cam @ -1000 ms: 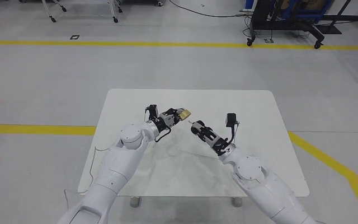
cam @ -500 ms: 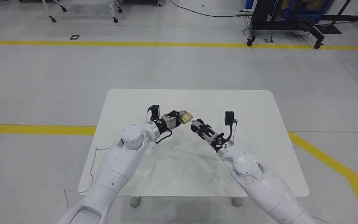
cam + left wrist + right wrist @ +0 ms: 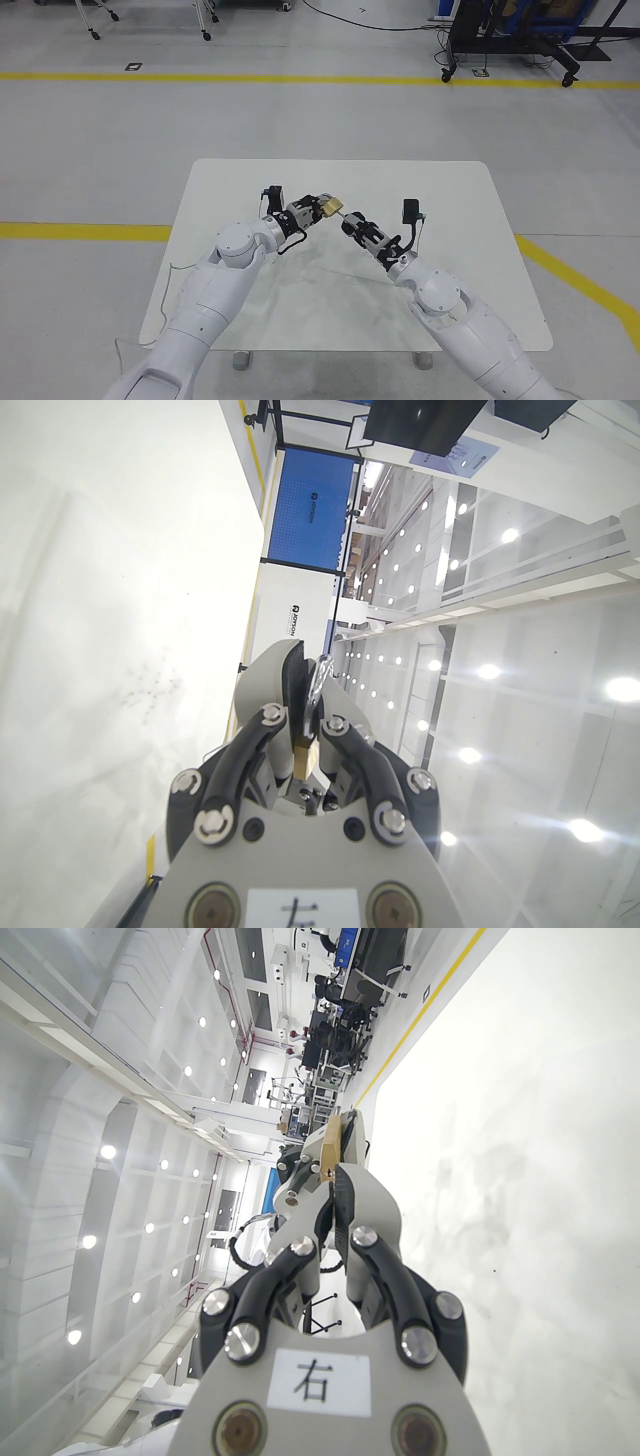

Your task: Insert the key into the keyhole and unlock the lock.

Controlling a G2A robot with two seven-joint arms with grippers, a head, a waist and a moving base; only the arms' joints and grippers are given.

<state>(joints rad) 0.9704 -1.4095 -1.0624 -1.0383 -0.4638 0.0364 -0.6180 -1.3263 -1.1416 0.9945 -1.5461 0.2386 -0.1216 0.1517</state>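
Left jaws pinched lock (image 3: 330,206), right jaws pinched key (image 3: 342,214), both above table (image 3: 450,200). Key tip met lock; insertion depth unclear, turn seemingly not yet done.

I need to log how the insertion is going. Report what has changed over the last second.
The right gripper, shut on the key, moved toward the lock and closed the gap seen a second ago. The key's tip now sits at the lock's end, but whether it has entered the keyhole cannot be told. The left gripper shifted the lock only slightly. Both grips are unchanged, held above the table.
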